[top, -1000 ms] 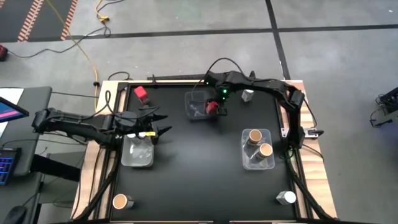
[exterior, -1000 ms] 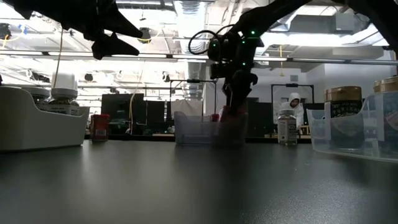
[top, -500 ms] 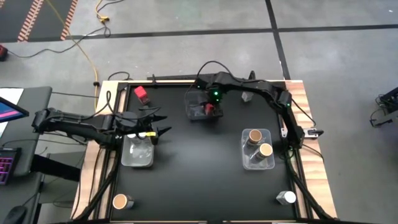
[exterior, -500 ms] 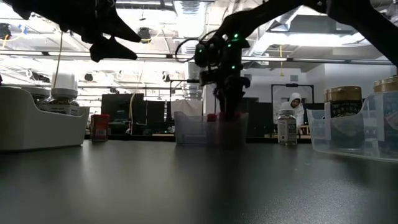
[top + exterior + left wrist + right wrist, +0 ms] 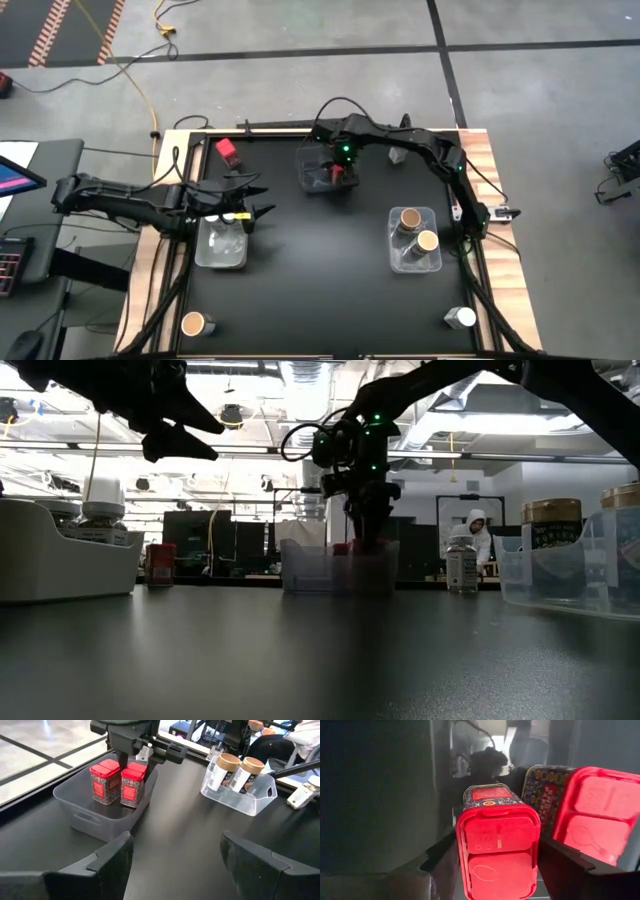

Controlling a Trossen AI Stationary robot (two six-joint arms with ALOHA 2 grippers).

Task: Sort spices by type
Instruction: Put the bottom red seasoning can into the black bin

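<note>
High view, upper centre: right gripper (image 5: 338, 176) in a clear bin (image 5: 312, 158). Left wrist view: 2 red square-topped spice tins (image 5: 120, 782) upright there. Right wrist view: fingers (image 5: 445, 857) flank 1 tin, contact unclear. Left gripper (image 5: 255, 198) hovers half-open, left.

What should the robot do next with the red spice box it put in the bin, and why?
Probably open the right pincer wider and lift straight up. The red spice box already stands in the clear bin beside another red box, and the fingers sit close on both sides.
</note>
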